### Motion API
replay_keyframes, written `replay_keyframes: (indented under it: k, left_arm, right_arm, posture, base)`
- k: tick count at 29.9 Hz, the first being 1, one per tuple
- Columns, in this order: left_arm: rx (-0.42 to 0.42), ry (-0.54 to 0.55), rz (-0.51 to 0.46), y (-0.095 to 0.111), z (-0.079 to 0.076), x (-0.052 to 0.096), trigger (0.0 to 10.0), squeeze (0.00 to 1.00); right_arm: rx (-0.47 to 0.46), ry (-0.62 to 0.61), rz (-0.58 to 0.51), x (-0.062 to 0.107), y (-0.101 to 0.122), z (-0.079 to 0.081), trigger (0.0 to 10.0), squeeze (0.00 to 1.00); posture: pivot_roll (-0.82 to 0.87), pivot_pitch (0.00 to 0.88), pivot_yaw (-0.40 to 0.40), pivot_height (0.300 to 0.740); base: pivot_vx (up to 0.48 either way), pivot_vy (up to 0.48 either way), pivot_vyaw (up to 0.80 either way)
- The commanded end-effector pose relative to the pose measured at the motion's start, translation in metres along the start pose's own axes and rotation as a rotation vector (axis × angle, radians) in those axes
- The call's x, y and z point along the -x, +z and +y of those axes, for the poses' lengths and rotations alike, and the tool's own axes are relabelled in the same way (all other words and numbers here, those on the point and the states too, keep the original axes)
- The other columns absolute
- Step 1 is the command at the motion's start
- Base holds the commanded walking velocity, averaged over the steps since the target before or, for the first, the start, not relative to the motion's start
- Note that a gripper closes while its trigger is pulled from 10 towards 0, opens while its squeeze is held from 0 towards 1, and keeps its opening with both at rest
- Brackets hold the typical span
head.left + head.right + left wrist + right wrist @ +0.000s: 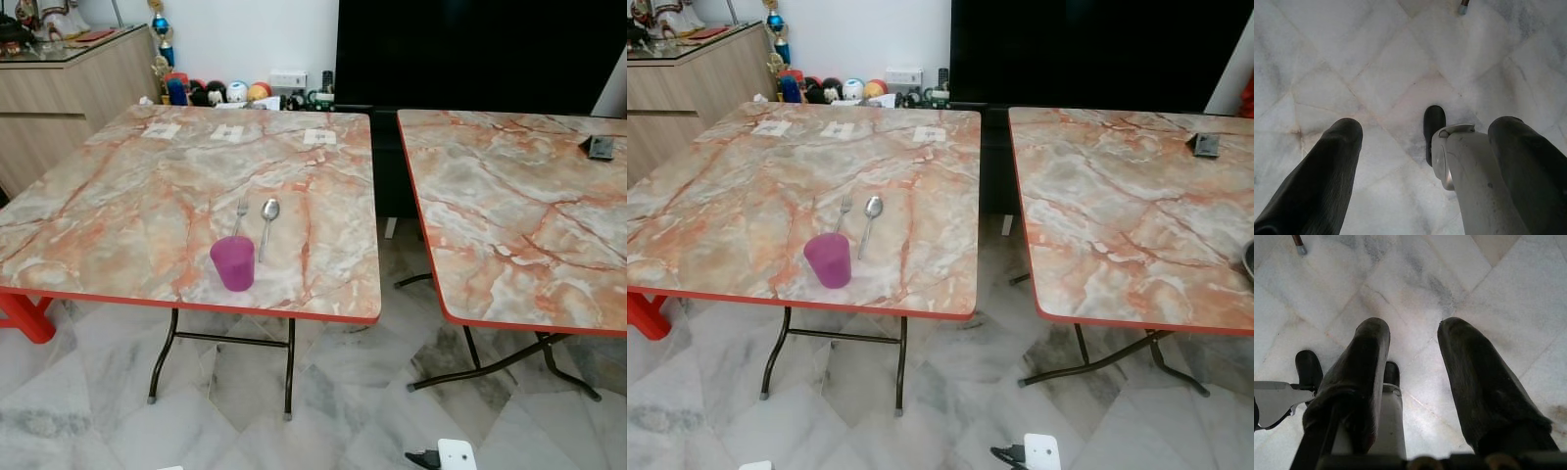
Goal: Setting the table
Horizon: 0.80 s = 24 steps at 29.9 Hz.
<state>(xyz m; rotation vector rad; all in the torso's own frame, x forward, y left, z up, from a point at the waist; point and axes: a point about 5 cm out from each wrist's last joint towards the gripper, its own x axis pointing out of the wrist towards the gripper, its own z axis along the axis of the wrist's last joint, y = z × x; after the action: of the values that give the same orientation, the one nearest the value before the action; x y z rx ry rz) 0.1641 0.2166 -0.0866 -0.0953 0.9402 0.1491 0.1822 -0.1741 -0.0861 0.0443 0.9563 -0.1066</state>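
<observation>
A purple cup [233,262] stands near the front edge of the left marble-patterned table [118,196]. Just behind it lie a fork [240,211] and a spoon [267,223], side by side and pointing away from me. My left gripper [1425,132] hangs open over the tiled floor, with nothing between its fingers. Beside my leg, the right gripper [1413,333] also hangs open and empty above the floor.
A second marble-patterned table [509,206] stands to the right, a narrow gap between the two. A dark flat object [599,147] lies at its far right. A wooden cabinet [59,93] is at the back left, toys [220,93] along the wall, a red stool [24,315] under the left table.
</observation>
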Motion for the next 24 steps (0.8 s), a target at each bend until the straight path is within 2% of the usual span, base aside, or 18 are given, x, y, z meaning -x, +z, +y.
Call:
replay_keyframes:
  k: [1, 14, 15, 16, 24]
  left_arm:
    - [0.004, 0.005, 0.020, -0.006, 0.001, 0.001, 10.0, 0.00]
    - [0.003, 0.005, 0.020, -0.006, 0.001, 0.001, 10.0, 0.00]
    - [-0.009, 0.018, 0.036, -0.021, 0.015, 0.008, 10.0, 0.00]
    - [-0.015, 0.023, 0.044, -0.027, 0.021, 0.011, 10.0, 0.00]
    - [-0.015, 0.017, 0.042, -0.025, 0.013, 0.008, 10.0, 0.00]
  right_arm:
    - [0.003, -0.002, 0.007, 0.001, -0.003, 0.000, 10.0, 0.00]
    - [-0.012, -0.005, 0.002, 0.001, -0.004, -0.001, 10.0, 0.00]
    - [-0.051, 0.025, -0.006, 0.001, -0.004, 0.006, 10.0, 0.00]
    - [-0.062, 0.039, -0.008, 0.001, -0.004, 0.009, 10.0, 0.00]
    - [-0.064, 0.038, 0.001, 0.001, -0.006, 0.010, 10.0, 0.00]
  posture:
    - [0.00, 0.000, 0.000, 0.740]
    - [0.00, 0.000, 0.000, 0.740]
    - [0.02, 0.082, -0.014, 0.740]
    - [0.02, 0.086, -0.014, 0.740]
    - [0.02, 0.087, -0.015, 0.740]
  base:
    - [0.000, 0.000, 0.00]
    - [0.000, 0.000, 0.00]
    - [0.000, 0.000, 0.00]
    - [0.000, 0.000, 0.00]
    - [0.000, 0.000, 0.00]
